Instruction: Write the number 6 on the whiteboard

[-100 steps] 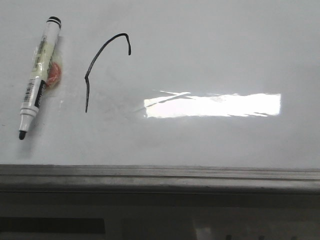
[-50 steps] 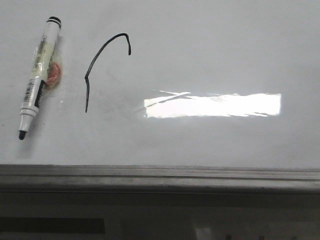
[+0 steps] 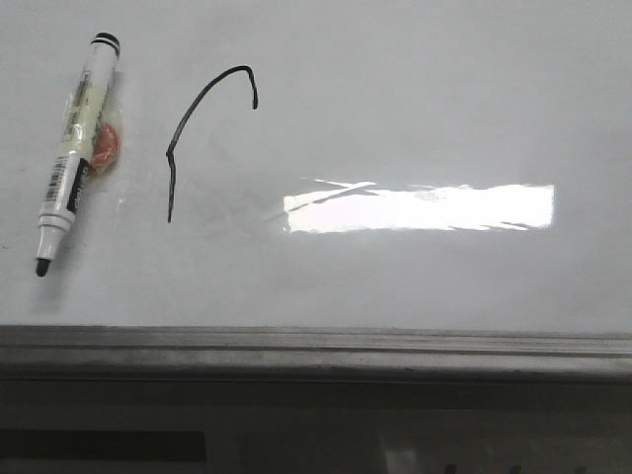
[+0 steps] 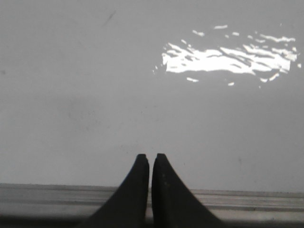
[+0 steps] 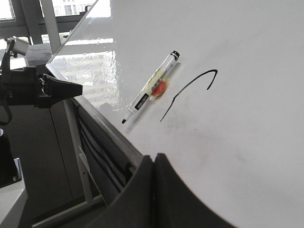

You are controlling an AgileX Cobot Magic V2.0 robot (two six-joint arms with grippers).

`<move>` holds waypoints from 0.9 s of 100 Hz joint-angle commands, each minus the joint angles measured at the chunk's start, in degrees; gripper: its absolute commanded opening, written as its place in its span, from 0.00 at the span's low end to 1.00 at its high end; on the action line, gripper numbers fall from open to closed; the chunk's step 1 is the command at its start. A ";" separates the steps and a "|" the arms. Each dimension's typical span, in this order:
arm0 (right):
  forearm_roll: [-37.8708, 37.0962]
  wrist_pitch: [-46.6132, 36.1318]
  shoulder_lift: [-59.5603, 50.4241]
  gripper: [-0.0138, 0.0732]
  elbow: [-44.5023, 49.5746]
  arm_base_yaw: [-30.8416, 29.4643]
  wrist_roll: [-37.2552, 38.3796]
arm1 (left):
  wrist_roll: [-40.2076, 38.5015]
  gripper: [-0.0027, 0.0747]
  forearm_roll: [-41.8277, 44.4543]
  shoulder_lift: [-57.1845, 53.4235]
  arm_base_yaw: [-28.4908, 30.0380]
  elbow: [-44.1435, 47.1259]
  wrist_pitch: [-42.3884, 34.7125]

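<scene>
The whiteboard (image 3: 415,109) fills the front view, with a bright glare strip and a grey frame edge (image 3: 316,346) in front. The number 6 (image 3: 202,123) is a thin black hooked arc over a straight leg, with no closed loop; it also shows in the right wrist view (image 5: 187,92). A white black-tipped marker pen (image 3: 74,148) lies left of it, uncapped, loose on the board, and shows in the right wrist view (image 5: 151,88). My left gripper (image 4: 150,156) is shut and empty over the board's front edge. My right gripper (image 5: 155,156) is shut and empty, off the board's front edge.
A small orange-red object (image 3: 107,148) lies beside the pen's barrel. In the right wrist view the other arm (image 5: 38,88) hangs dark beyond the board's corner, with a metal stand frame (image 5: 83,175) below the board's edge.
</scene>
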 commanded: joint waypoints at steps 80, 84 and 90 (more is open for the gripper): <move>-0.57 -4.04 0.34 0.08 -1.34 -0.44 -0.51 | -0.62 0.01 0.04 -1.64 0.24 1.34 -3.21; -0.57 -4.04 0.34 0.08 -1.34 -0.65 -0.51 | -0.62 0.01 0.04 -1.64 0.24 1.34 -3.21; -0.83 -4.17 0.34 0.08 -1.20 -2.20 -0.51 | -0.62 0.01 0.04 -1.64 0.24 1.34 -3.21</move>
